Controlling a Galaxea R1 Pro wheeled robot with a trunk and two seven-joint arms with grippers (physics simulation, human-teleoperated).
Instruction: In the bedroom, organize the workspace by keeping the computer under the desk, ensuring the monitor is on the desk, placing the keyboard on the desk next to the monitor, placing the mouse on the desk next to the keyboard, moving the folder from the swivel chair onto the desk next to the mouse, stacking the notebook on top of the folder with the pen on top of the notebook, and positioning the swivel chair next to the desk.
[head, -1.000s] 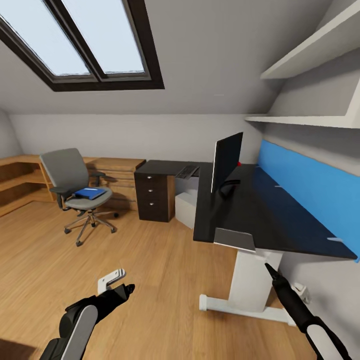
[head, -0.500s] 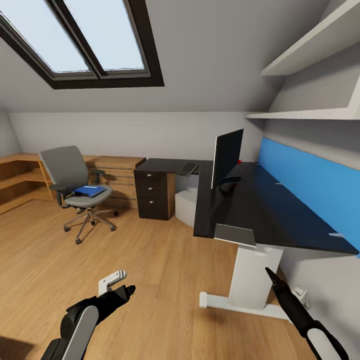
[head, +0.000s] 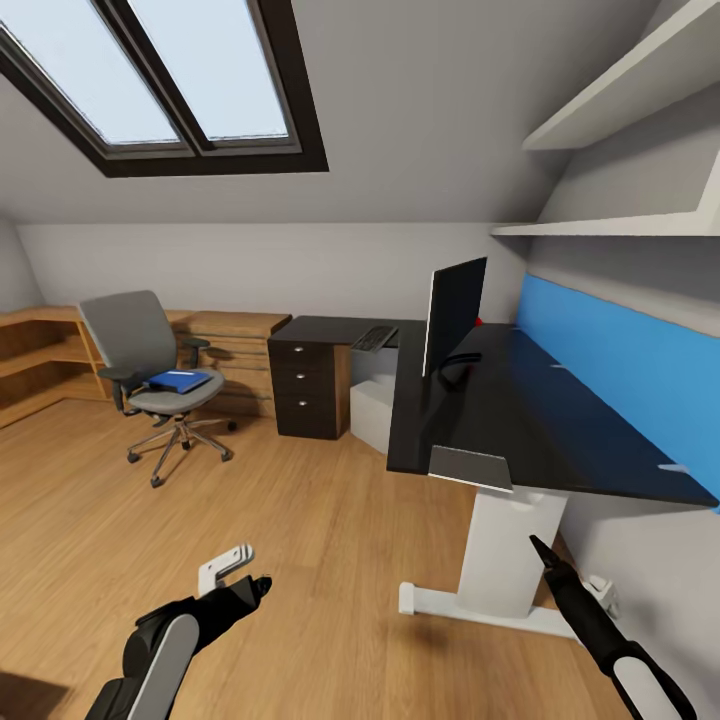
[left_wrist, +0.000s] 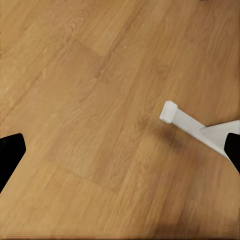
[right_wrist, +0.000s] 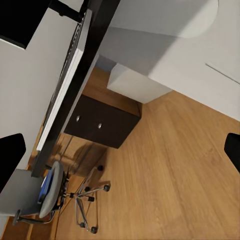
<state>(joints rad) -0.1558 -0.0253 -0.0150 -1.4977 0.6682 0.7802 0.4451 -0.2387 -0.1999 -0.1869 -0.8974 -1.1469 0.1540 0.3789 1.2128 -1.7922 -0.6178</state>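
Monitor (head: 453, 315), keyboard (head: 374, 340) on worktop (head: 520, 420); computer (head: 372, 412) beneath. Folder (head: 180, 381) on swivel chair (head: 150, 380), far left. My jaws apart, empty; most left.

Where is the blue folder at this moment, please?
In the head view, the folder lies flat on the seat of the swivel chair, at the left of the room, in front of the low wooden cabinets and left of the desk.

No legible text, labels, brands, numbers or signs appear on any surface in the head or wrist views
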